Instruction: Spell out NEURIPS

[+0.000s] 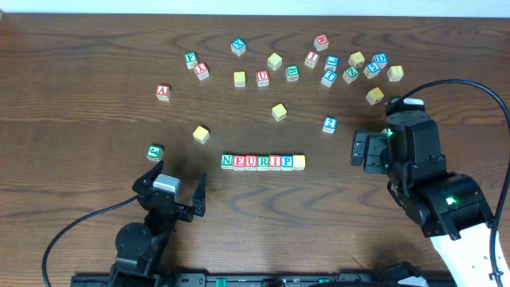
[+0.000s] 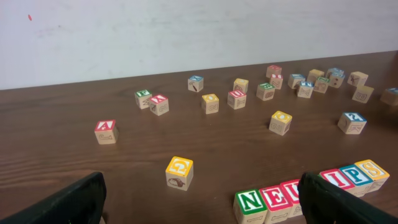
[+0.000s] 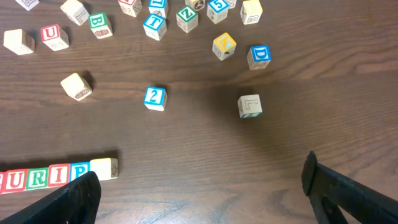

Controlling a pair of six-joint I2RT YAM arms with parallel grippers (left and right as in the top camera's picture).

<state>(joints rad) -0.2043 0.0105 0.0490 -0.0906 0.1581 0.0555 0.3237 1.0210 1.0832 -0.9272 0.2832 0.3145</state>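
A row of letter blocks (image 1: 263, 162) lies in the middle of the table and reads N, E, U, R, I, P, with a yellow-edged block (image 1: 299, 162) at its right end. In the left wrist view the row (image 2: 283, 194) ends in a yellow S block (image 2: 371, 170). In the right wrist view that last block (image 3: 104, 168) shows a plain side beside the P. My left gripper (image 1: 175, 180) is open and empty, front-left of the row. My right gripper (image 1: 355, 150) is open and empty, to the right of the row.
Loose blocks lie around: a yellow G (image 2: 179, 172), a green block (image 1: 154, 151), a red A (image 1: 162, 92), a blue 2 (image 3: 155, 98), a plain yellow one (image 1: 278, 111), and a cluster of several along the back (image 1: 351, 68).
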